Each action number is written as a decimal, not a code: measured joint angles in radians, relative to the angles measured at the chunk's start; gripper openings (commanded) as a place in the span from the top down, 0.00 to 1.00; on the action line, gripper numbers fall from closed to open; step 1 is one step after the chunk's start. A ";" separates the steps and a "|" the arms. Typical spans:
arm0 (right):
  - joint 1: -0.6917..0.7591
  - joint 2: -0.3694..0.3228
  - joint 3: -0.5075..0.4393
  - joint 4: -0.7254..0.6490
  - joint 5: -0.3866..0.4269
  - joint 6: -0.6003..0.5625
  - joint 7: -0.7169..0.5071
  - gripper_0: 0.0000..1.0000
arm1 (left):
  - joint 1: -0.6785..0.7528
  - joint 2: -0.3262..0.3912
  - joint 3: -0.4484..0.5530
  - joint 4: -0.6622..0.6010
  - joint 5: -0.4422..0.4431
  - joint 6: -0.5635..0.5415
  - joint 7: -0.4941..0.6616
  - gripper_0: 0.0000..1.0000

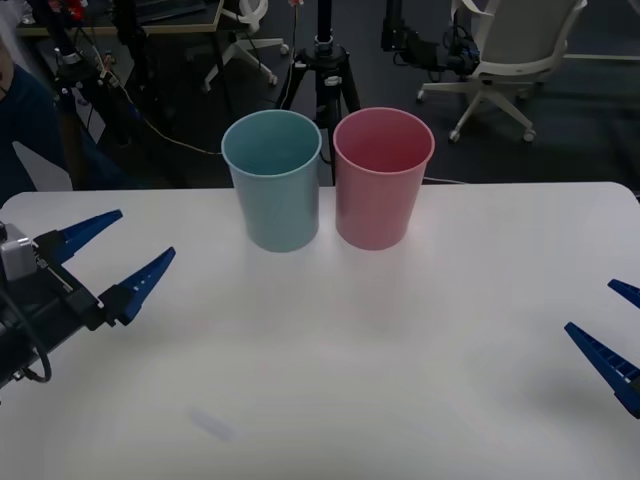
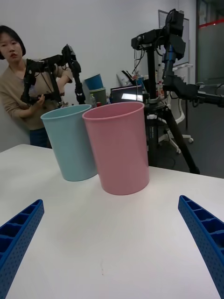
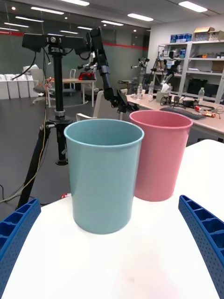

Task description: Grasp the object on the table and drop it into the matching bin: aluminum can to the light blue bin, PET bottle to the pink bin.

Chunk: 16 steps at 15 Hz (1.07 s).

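White surface [image 1: 400, 330] is being shared by the blue bin [image 1: 273, 180] and the pink bin [image 1: 382, 177], which are standing side by side near its far edge, almost touching. No can is being shown on the surface or in either set of fingers (whether one is lying inside a bin cannot be told), so progress cannot be judged. The left gripper [image 1: 115, 255] and the right gripper [image 1: 612, 330] are being held wide open, well above the surface at opposite sides, gripping nothing.
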 measured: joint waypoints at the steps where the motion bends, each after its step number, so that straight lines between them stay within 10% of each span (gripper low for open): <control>1: 0.000 0.000 0.000 0.000 0.000 0.000 0.000 0.00 | 0.020 -0.029 0.035 0.000 -0.023 -0.037 0.001 0.00; 16: 0.000 0.000 0.000 0.000 0.000 0.000 0.000 0.00 | 0.331 -0.083 0.134 0.028 0.094 -0.151 -0.110 0.00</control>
